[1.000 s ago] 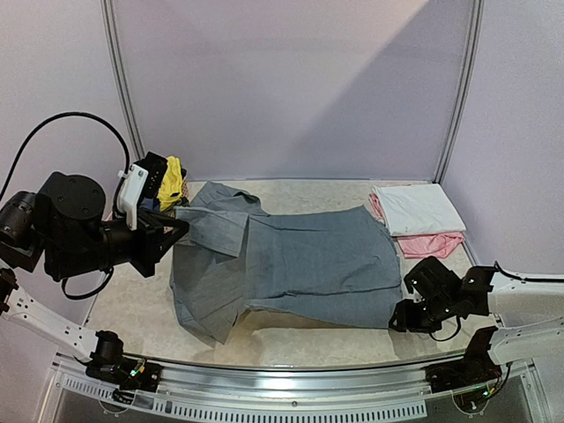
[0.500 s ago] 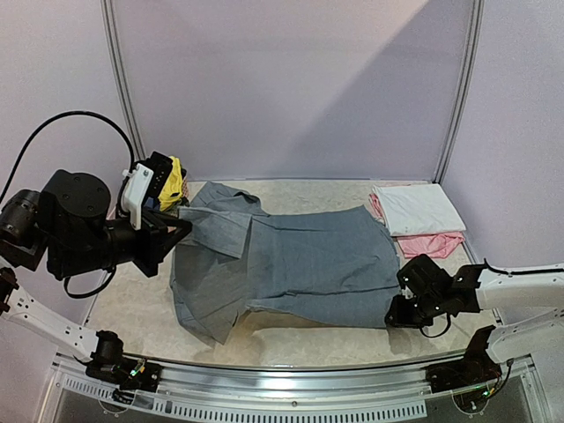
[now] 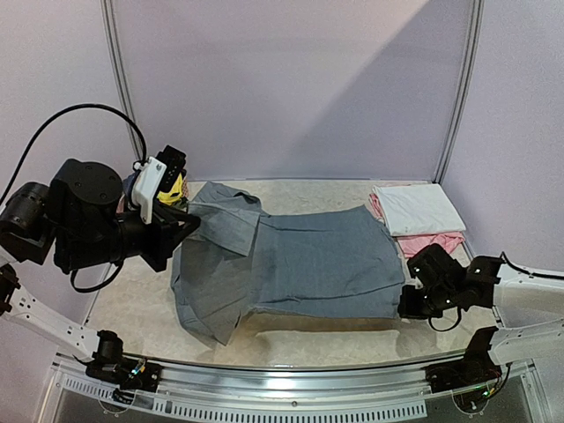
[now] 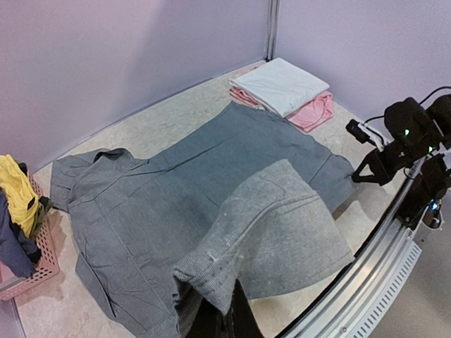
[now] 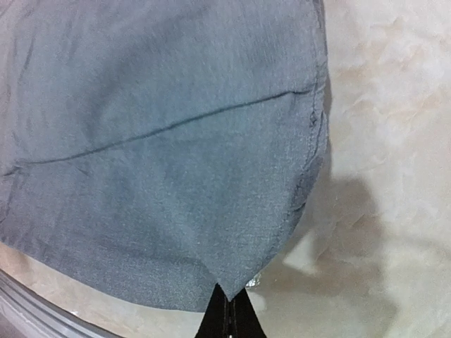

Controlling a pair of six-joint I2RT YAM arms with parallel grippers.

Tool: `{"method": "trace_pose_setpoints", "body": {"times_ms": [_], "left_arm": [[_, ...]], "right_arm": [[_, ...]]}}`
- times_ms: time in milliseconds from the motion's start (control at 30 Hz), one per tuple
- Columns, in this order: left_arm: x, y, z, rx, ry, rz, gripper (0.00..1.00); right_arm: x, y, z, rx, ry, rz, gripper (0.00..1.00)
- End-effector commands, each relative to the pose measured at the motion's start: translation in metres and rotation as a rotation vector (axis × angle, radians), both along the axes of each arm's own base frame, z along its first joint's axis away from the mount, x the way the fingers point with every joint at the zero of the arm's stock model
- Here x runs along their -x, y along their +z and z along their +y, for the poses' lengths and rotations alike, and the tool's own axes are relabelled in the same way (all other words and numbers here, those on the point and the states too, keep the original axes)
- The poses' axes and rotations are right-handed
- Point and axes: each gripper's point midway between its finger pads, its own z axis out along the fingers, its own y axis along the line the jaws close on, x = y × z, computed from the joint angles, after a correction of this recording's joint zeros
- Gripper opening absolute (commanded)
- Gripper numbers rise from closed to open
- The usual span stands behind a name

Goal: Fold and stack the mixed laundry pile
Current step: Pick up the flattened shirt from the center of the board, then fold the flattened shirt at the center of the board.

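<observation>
Grey trousers (image 3: 300, 264) lie spread across the table's middle. My left gripper (image 3: 189, 220) is shut on a folded-over edge of them at the left and holds that flap raised; in the left wrist view the cloth drapes over the gripper (image 4: 225, 313). At the near right, my right gripper (image 3: 407, 304) is shut on the trousers' corner, which comes to a point between the fingertips in the right wrist view (image 5: 230, 299). A folded white piece (image 3: 417, 209) rests on a pink piece (image 3: 432, 244) at the far right. The yellow garment (image 4: 17, 193) and navy top (image 4: 10, 243) hang in the basket.
The pink lattice basket (image 4: 46, 257) stands at the far left, mostly hidden behind my left arm in the top view. Pale walls close the back and sides. A metal rail (image 3: 291, 374) runs along the near edge. Bare marbled tabletop (image 5: 394, 105) shows right of the trousers.
The right gripper has shut on the trousers' near right corner. The left arm has risen and shifted a little right, the flap still held.
</observation>
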Motion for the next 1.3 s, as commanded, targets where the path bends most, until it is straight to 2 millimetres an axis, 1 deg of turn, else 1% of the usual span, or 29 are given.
{"method": "trace_pose_setpoints", "body": {"times_ms": [0,133,200,267,300,367,400,467,567,633,700,800,933,1100,1267], "left_arm": [[0.001,0.028,-0.015,0.024,-0.059,-0.022,0.0],[0.002,0.038,-0.023,-0.023,-0.085,-0.023,0.0],[0.003,0.045,-0.019,-0.026,-0.086,-0.02,0.0],[0.004,0.052,-0.013,-0.005,-0.087,-0.02,0.0],[0.005,0.054,-0.009,0.006,-0.084,-0.024,0.0],[0.003,0.053,-0.002,0.019,-0.068,-0.033,0.0],[0.003,0.05,-0.001,0.022,-0.066,-0.032,0.0],[0.006,0.035,-0.008,0.008,-0.086,-0.008,0.0],[0.013,0.0,-0.024,-0.023,-0.127,0.056,0.0],[0.015,-0.017,-0.03,-0.033,-0.133,0.08,0.0],[0.014,-0.024,-0.031,-0.038,-0.129,0.08,0.0],[0.009,-0.017,-0.027,-0.042,-0.111,0.044,0.0],[0.001,0.003,-0.025,-0.052,-0.101,-0.031,0.0],[-0.017,0.024,-0.019,-0.104,-0.065,-0.126,0.0],[-0.032,0.044,-0.018,-0.12,-0.071,-0.164,0.0]], "right_arm": [[-0.001,0.03,-0.014,0.041,-0.016,-0.05,0.0],[0.001,0.037,-0.009,0.012,0.004,-0.048,0.0],[0.004,0.039,-0.002,-0.029,0.025,-0.041,0.0],[0.005,0.046,0.007,-0.091,0.057,-0.059,0.0],[0.006,0.048,0.006,-0.101,0.057,-0.072,0.0],[0.006,0.05,-0.005,-0.073,0.027,-0.089,0.0],[0.006,0.048,-0.009,-0.058,0.014,-0.086,0.0],[0.007,0.039,-0.008,-0.045,0.013,-0.058,0.0],[0.006,0.025,-0.01,-0.018,-0.003,-0.039,0.0],[0.004,0.019,-0.01,-0.014,-0.018,-0.04,0.0],[0.0,0.019,-0.008,-0.022,-0.031,-0.059,0.0],[-0.008,0.026,-0.005,-0.032,-0.037,-0.095,0.0],[-0.02,0.041,-0.003,-0.022,-0.038,-0.155,0.0],[-0.034,0.057,-0.007,0.027,-0.063,-0.211,0.0],[-0.046,0.076,-0.007,0.054,-0.078,-0.263,0.0]]}}
